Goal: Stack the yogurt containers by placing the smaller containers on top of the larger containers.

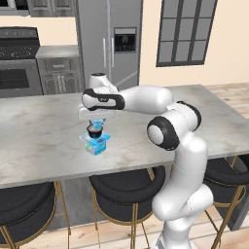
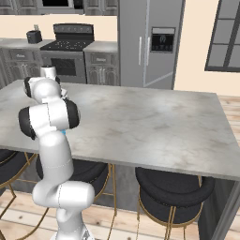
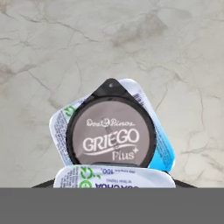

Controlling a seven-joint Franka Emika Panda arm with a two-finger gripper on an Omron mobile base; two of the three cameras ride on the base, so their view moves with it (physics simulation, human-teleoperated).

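**Left base view:** Gripper (image 1: 97, 121) hangs over the counter (image 1: 44, 126), jaws narrowed and apparently closed on the blue cup (image 1: 98, 122). It's carried just above the black cup (image 1: 93, 129), which sits on the pack (image 1: 96, 143). Whether the blue cup touches the black cup yet, can't tell.

**Right base view:** The arm's in front of the stack. There's a blue sliver by the elbow, too small to call.

**Hand view:** The black cup (image 3: 111, 133) sits roughly centred on the pack (image 3: 59, 127), w/ pack corners showing around it. The blue cup (image 3: 114, 178) is close under the camera, foil top up.

**Handling, my read:**
- The blue cup is prob. light and thin-walled w/ slick plastic sides. Grip it by opposite sides below the rim and keep the squeeze gentle.
- The black lid is a small landing area, so you need to centre the cup before letting go.
- All three look sealed; contents not visible.
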